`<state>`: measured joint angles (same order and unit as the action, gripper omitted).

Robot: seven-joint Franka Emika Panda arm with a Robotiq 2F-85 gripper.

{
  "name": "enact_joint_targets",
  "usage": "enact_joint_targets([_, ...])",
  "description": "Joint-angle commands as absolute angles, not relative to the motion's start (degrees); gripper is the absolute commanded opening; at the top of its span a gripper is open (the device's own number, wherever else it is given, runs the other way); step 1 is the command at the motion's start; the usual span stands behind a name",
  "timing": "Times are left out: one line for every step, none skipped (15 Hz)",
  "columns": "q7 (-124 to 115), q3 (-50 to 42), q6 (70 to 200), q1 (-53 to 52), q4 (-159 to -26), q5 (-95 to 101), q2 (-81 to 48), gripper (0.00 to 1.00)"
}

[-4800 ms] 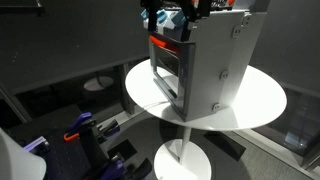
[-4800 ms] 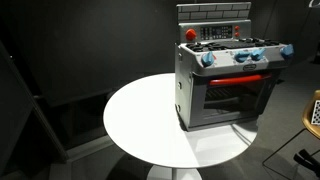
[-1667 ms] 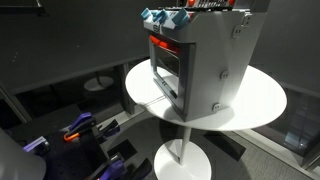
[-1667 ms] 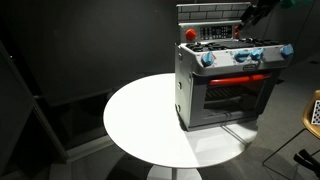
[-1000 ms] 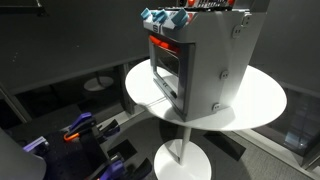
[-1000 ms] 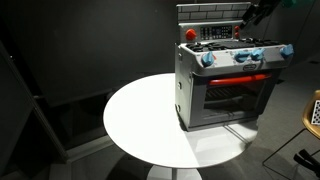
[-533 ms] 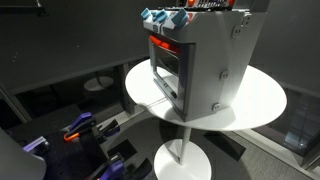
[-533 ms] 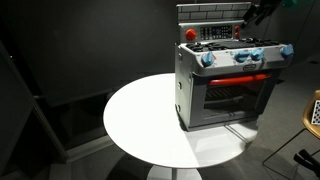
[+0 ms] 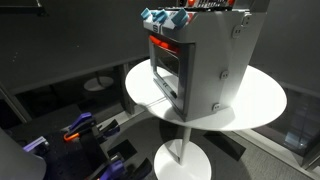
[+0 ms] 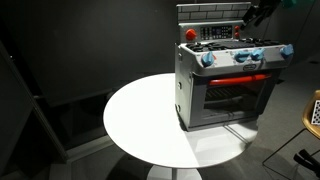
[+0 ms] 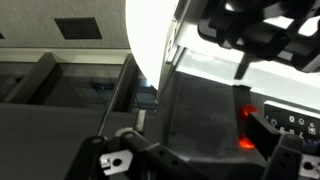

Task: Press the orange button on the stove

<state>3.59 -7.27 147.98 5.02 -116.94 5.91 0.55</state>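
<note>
Black against the dark room, the claw (image 10: 256, 13) hangs high in an exterior view, and it is too small and shadowed there to tell whether its jaws are spread or closed; the wrist view shows only dark parts of it along the lower edge. Just below the claw is the near end of the raised back panel of the stove (image 10: 226, 82), which stands upright. Whether the two touch cannot be told. Lower and a little forward of the claw, blue knobs (image 10: 240, 55) run along the stove's front top edge. Round orange buttons sit on the stove's raised back panel at the end nearest the claw, close to it. Below the knobs an orange-red strip (image 10: 238, 78) crosses above the windowed oven door (image 10: 236, 100). Beneath all this, the stove rests on a round white table (image 10: 150, 120), toward the side under the claw.
</note>
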Motion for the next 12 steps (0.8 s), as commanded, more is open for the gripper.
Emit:
enact_joint_targets([2.3, -6.8, 146.7, 5.4, -115.5, 6.9, 0.2, 1.0])
enact_joint_targets([2.3, -6.8, 146.9, 5.4, -115.3, 6.9, 0.0, 1.0])
enact_joint_targets([2.3, -6.8, 147.0, 5.4, -115.1, 7.0, -0.2, 1.0])
enact_joint_targets([2.2, -6.8, 147.3, 5.5, -114.9, 7.1, -0.5, 1.0])
enact_joint_targets([2.2, -6.8, 147.4, 5.5, -114.7, 7.1, -0.8, 1.0])
enact_joint_targets([2.4, -6.8, 147.6, 5.5, -114.5, 6.9, -1.2, 1.0])
enact_joint_targets([2.6, -6.8, 147.7, 5.5, -114.3, 6.7, -1.5, 1.0])
enact_joint_targets([2.9, -6.8, 147.9, 5.4, -114.1, 6.5, -1.8, 1.0])
enact_joint_targets([3.0, -6.8, 148.2, 5.4, -113.7, 6.4, -2.3, 1.0])
enact_joint_targets([3.3, -6.7, 148.5, 5.4, -113.4, 6.3, -2.7, 1.0])
enact_joint_targets([3.5, -6.6, 148.7, 5.3, -112.9, 6.1, -3.1, 1.0])
enact_joint_targets([3.5, -6.6, 148.8, 5.2, -112.4, 6.0, -3.6, 1.0])
